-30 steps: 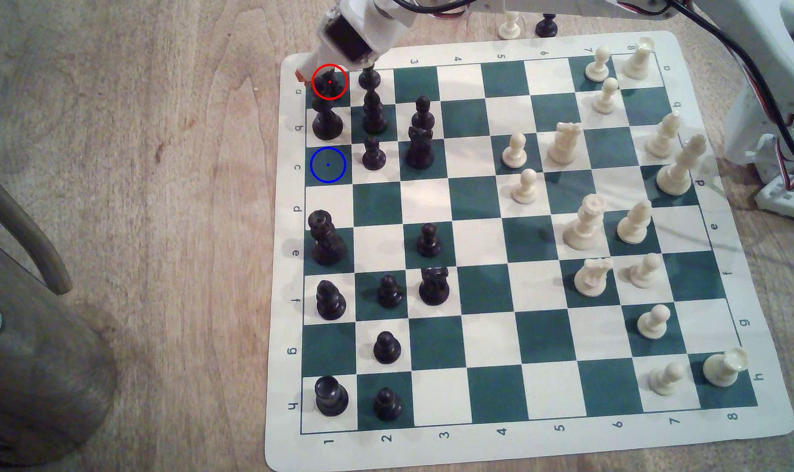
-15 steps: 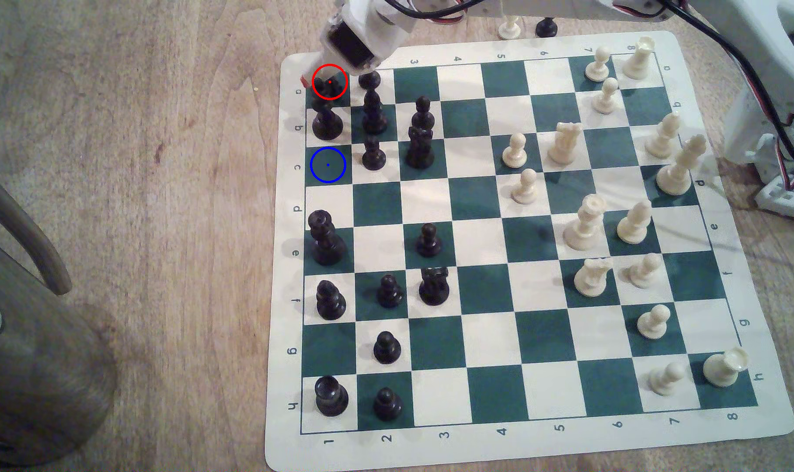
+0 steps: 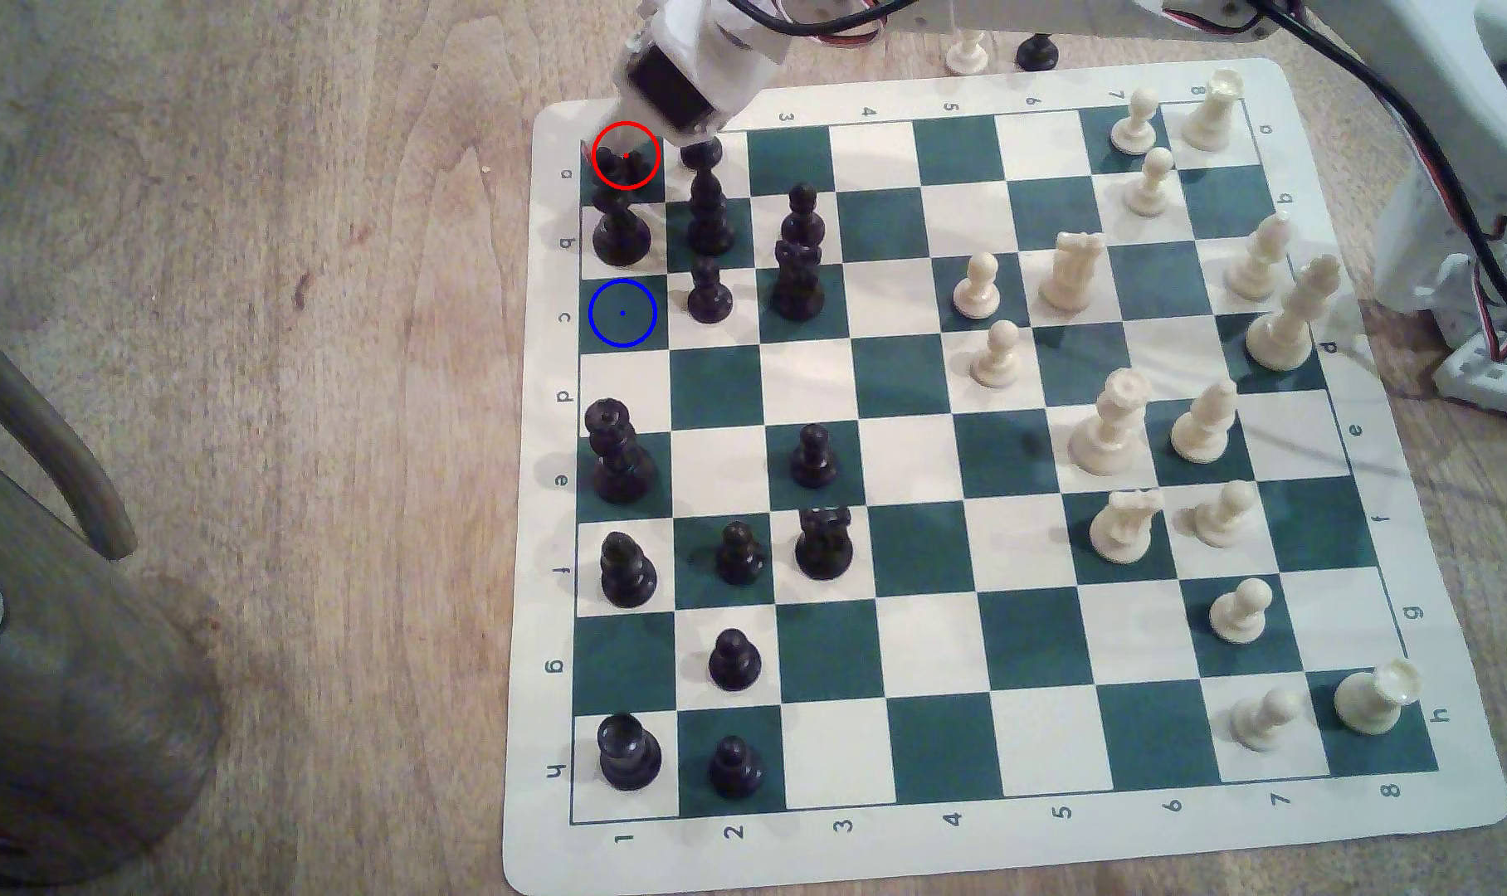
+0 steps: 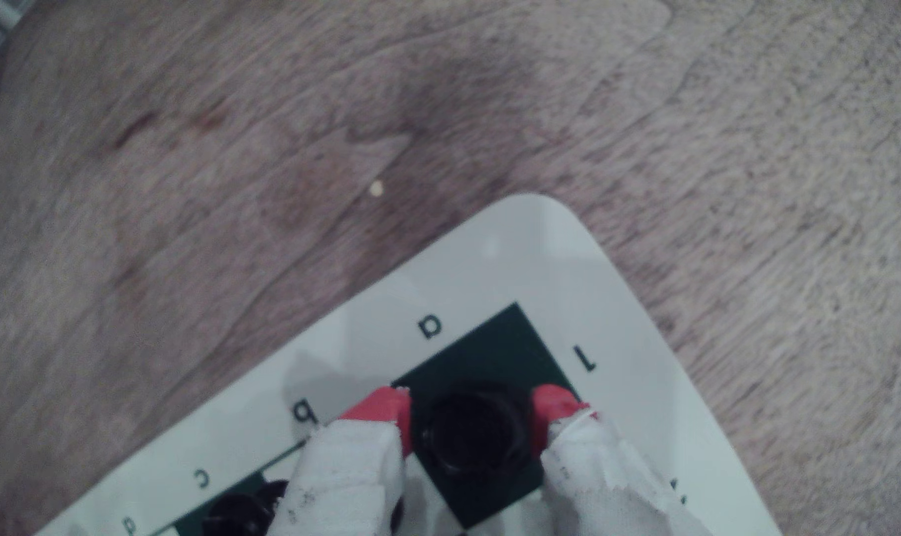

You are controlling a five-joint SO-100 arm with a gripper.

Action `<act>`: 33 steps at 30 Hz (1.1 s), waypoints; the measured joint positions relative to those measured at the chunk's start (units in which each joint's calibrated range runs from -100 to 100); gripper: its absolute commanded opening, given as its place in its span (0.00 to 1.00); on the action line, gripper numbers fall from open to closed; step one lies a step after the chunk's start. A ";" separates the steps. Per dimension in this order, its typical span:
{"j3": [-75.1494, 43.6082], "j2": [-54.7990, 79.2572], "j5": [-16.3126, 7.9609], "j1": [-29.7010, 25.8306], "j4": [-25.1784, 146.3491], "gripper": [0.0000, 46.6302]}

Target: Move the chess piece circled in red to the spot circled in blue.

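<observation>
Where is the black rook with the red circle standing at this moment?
In the exterior view the black rook stands on the board's far left corner square, a1, just behind a taller black piece. The claw straddles it.

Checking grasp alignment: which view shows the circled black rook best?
Wrist view: the rook sits between the gripper's red fingertips, top fully visible. The exterior view shows it small, partly covered by the arm.

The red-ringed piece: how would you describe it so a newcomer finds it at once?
Start at the green-and-white vinyl chess mat and go to its far corner on the exterior view's left, the dark square in row a, column 1. There stands the short black rook with a notched top, between the red-tipped gripper jaws. Its neighbours are taller and slimmer.
</observation>
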 measured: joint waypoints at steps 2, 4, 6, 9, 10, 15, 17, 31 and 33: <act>0.00 0.00 0.05 0.00 0.24 0.09; 0.00 0.00 0.39 0.00 0.80 0.05; 0.00 0.00 0.63 0.00 0.96 0.00; 0.00 0.00 0.68 0.00 1.27 0.00; 0.00 0.00 0.68 0.00 1.27 0.00; 0.00 0.00 0.68 0.00 1.27 0.00; 0.00 0.00 0.68 0.00 1.27 0.00; 0.00 -19.02 -0.98 1.18 4.78 0.01; 0.00 -21.28 -1.32 -0.29 6.61 0.01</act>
